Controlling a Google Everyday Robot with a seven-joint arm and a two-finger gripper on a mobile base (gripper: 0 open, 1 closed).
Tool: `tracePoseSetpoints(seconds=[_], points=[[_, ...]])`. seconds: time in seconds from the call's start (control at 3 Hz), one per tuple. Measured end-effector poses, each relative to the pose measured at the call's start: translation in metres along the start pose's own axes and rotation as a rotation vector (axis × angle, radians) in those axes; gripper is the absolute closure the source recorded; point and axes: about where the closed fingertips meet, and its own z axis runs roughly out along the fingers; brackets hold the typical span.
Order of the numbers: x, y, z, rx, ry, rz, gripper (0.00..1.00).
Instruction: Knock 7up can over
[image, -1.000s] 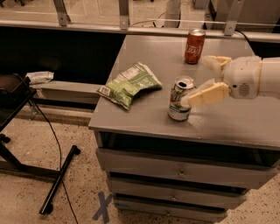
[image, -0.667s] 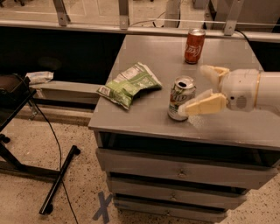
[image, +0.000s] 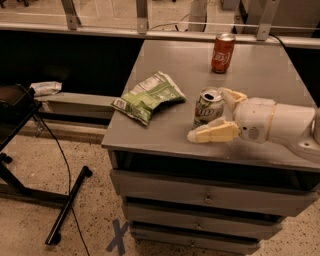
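Observation:
The 7up can (image: 207, 107) stands upright on the grey table (image: 165, 135), near its front edge, white-silver with green lettering and an opened top. My gripper (image: 208, 116) reaches in from the right, low over the table. Its cream fingers are open and lie on either side of the can. The near finger (image: 214, 133) lies in front of the can's base. The far finger (image: 233, 97) is behind the can to its right. The white wrist (image: 272, 122) trails off to the right edge.
An orange-red soda can (image: 222, 52) stands at the back of the table. A green chip bag (image: 149, 96) lies left of the 7up can. Drawers (image: 205, 197) sit under the tabletop. A black stand (image: 20, 150) and cable are on the floor at left.
My gripper has moved left and lower, from beside the can's right side to having its fingers on both sides of it. The can still stands in the same spot.

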Motion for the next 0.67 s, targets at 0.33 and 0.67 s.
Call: tracePoseSetpoints(seconds=[0.33, 0.67], points=[[0.0070, -0.0046, 0.0157, 0.036, -0.063, 0.012, 0.00], [0.0063, -0.0103, 0.0240, 0.068, -0.129, 0.018, 0.13]])
